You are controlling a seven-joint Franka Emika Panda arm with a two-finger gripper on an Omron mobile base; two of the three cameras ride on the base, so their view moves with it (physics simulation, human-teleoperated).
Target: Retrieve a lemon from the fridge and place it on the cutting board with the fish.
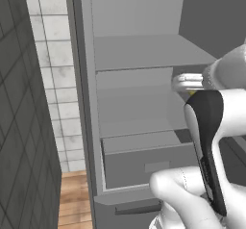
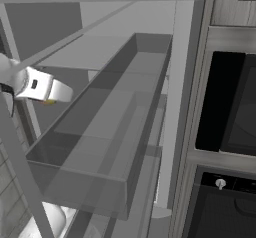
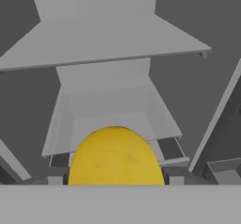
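Observation:
The fridge (image 1: 139, 52) stands open, showing grey shelves and a drawer (image 1: 144, 163) low down. My gripper (image 3: 116, 178) is in front of the shelves, shut on the bright-yellow lemon (image 3: 116, 157), which sits between the two dark fingertips (image 3: 55, 178). From the left base camera, a sliver of the lemon (image 1: 192, 93) peeks out under the white hand (image 1: 188, 82). The right base camera catches the hand (image 2: 42, 89) with a yellow edge of the lemon (image 2: 48, 102) below it. The cutting board and the fish are out of view.
The open fridge door with its deep bin (image 2: 100, 132) hangs close on the right of the hand. A dark oven (image 2: 230, 107) stands beyond the door. A dark tiled wall (image 1: 19, 127) and white tiles (image 1: 53, 55) are to the fridge's left, over a wooden floor (image 1: 74, 199).

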